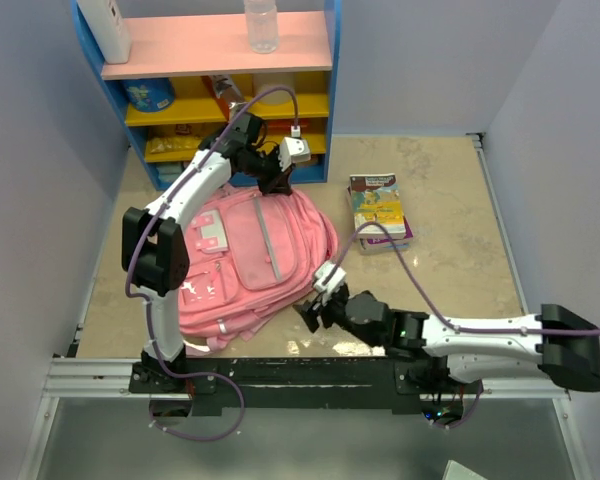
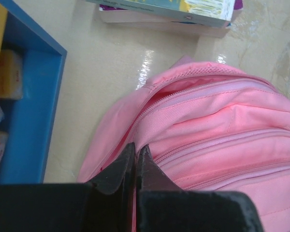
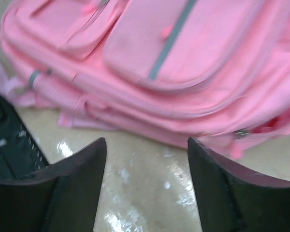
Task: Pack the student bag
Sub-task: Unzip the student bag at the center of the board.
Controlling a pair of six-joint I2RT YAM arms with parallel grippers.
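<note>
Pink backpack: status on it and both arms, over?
Left end effector shut at top zip edge of student bag. Right end effector open, empty, just short of its side. Books lie apart.

The closed left gripper (image 2: 136,149) rests against the student bag (image 2: 222,125).

We note both arms share one build: left arm (image 1: 195,185) and right arm (image 1: 480,330) have white tubular links between bulky black joint housings. The shoulder housings (image 1: 570,345) are the largest black blocks. A purple cable (image 1: 270,95) runs along each arm to a small white camera box (image 1: 297,150) at the wrist. On the left gripper (image 2: 137,146) and right gripper (image 3: 146,140) we record matte black, wedge-shaped fingers (image 3: 217,179) tapering to blunt points. Both bases sit on a black rail (image 1: 310,375).
</note>
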